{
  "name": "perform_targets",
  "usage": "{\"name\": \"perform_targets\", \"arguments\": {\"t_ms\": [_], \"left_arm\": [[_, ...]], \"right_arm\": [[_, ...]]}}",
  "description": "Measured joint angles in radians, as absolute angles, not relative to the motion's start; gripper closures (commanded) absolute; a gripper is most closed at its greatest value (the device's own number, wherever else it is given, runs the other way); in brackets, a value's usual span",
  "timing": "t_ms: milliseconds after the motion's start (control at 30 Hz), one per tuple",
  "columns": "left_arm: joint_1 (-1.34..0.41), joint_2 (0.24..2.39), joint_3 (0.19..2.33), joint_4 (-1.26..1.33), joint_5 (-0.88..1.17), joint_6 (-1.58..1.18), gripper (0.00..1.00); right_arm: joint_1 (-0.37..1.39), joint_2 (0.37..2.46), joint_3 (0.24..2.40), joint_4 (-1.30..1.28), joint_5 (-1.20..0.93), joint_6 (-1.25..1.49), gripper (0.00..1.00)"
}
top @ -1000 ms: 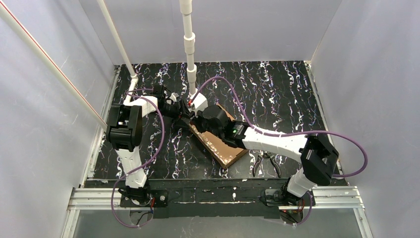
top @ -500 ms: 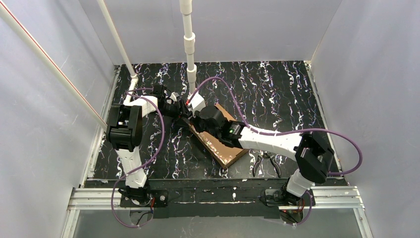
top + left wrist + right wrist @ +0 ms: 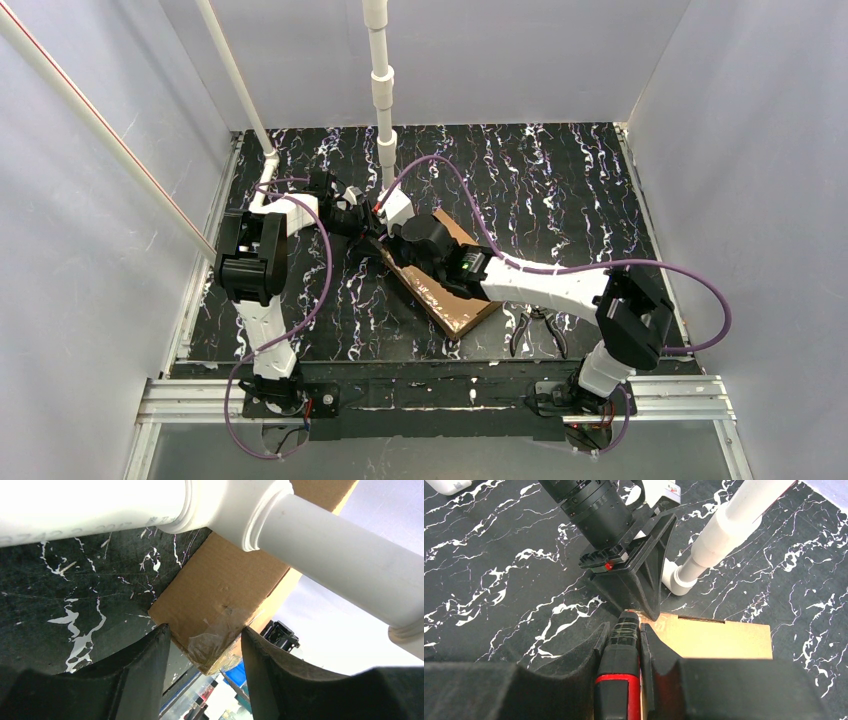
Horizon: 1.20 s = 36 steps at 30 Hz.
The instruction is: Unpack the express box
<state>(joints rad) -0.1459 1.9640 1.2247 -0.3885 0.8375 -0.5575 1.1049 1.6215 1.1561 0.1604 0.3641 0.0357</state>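
The express box (image 3: 455, 300) is a flat brown cardboard mailer lying at an angle in the middle of the table. My left gripper (image 3: 372, 235) holds its far taped corner (image 3: 220, 590), with a finger (image 3: 150, 670) against each side. My right gripper (image 3: 395, 245) is shut on a red and black cutter (image 3: 621, 680). The cutter's tip is at that same corner of the box (image 3: 719, 637), right under the left gripper (image 3: 644, 580). Something blue (image 3: 245, 672) shows below the box corner; I cannot tell what it is.
A white upright pipe (image 3: 385, 120) stands on the table just behind the box corner and also shows in the right wrist view (image 3: 719, 535). A second white pipe (image 3: 265, 150) leans at the back left. Pliers (image 3: 537, 328) lie near the front right.
My right arm has moved a little to the left, bringing the cutter closer to the box corner. The left arm and the box have not moved.
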Motion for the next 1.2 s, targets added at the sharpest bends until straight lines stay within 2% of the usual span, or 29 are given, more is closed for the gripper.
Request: {"name": "perform_targets", "arguments": {"t_ms": [1200], "left_arm": [[-0.145,1.964,1.221,-0.381,0.846,-0.557,0.52]], "right_arm": [[1.106,1.637,1.177,0.130,0.364,0.096,0.99]]}}
